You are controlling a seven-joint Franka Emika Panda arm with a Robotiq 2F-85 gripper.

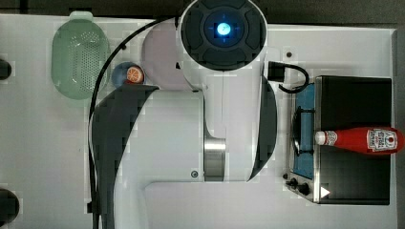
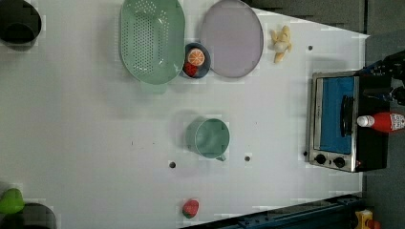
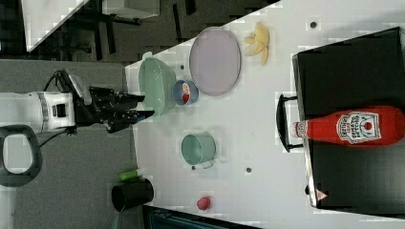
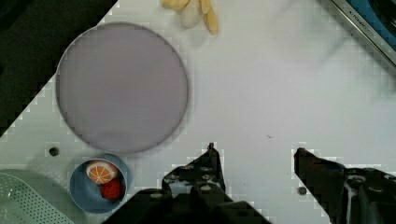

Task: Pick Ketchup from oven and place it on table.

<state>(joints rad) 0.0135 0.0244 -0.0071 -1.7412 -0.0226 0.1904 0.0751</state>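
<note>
White perforated table [image 2: 95,133] carries a green colander [image 2: 152,40], mauve plate [image 2: 231,38], green mug [image 2: 208,137] and the oven [image 2: 341,121] at the left view's right. Ketchup [image 3: 351,126] lies flat atop the oven. Gripper [image 4: 254,156] empty, fingers apart, above the table

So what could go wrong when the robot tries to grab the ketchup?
The Ketchup lies on its side on top of the oven, its cap over the front edge, so a nudge might roll it off. The gripper is open and empty, high above the table, so it has far to travel. The green cup stands in the open space where the bottle might land.
</note>
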